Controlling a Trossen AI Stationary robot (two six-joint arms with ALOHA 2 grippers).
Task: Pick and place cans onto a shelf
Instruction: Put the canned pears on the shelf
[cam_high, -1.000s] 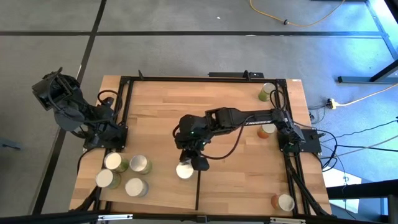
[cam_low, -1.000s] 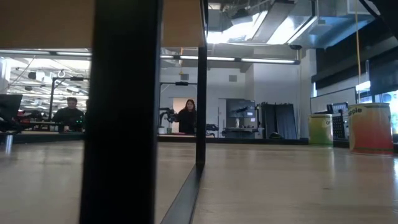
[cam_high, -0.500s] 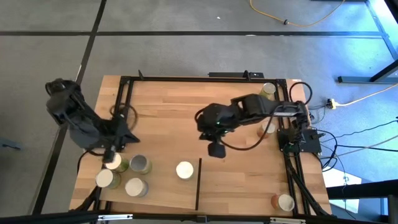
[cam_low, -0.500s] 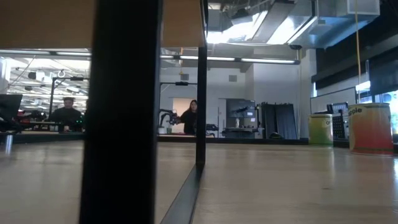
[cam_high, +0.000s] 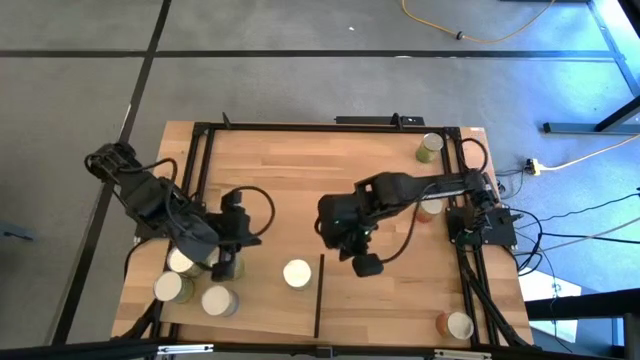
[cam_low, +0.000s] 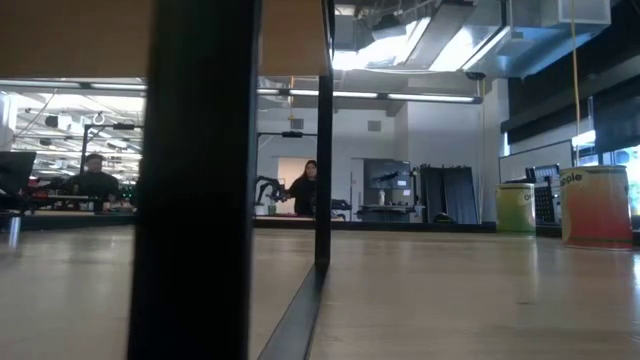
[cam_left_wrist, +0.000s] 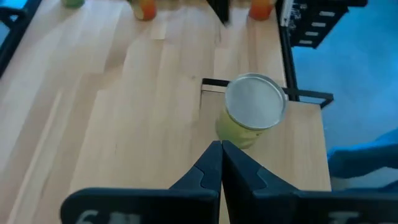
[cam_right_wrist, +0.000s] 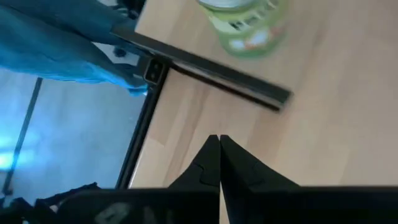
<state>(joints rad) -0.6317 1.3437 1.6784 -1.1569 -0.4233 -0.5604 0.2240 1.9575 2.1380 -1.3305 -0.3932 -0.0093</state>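
A green-sided can (cam_high: 296, 273) (cam_left_wrist: 252, 107) (cam_right_wrist: 244, 22) stands upright on its base on the pale shelf panel (cam_left_wrist: 149, 143), just left of the thin dark divider (cam_high: 318, 298). Several more cans (cam_high: 172, 287) stand clustered on the table's near left. My left gripper (cam_high: 238, 258) (cam_left_wrist: 221, 149) hovers shut over that cluster, pointing toward the single can. My right gripper (cam_high: 366, 266) (cam_right_wrist: 217, 142) hangs shut on the right of the divider, above bare wood. Neither holds anything.
A green can (cam_high: 430, 147) stands at the far right corner, an orange one (cam_high: 430, 207) at the right edge, another orange one (cam_high: 455, 325) at the near right corner. A black frame (cam_high: 300, 127) rims the table. People sit in the room beyond.
My right gripper has drawn away from the can by the divider, first toward the far side, then to the divider's right; the can stays upright where it was. My left gripper has swung in from the table's left edge toward the right and now hangs over the can cluster.
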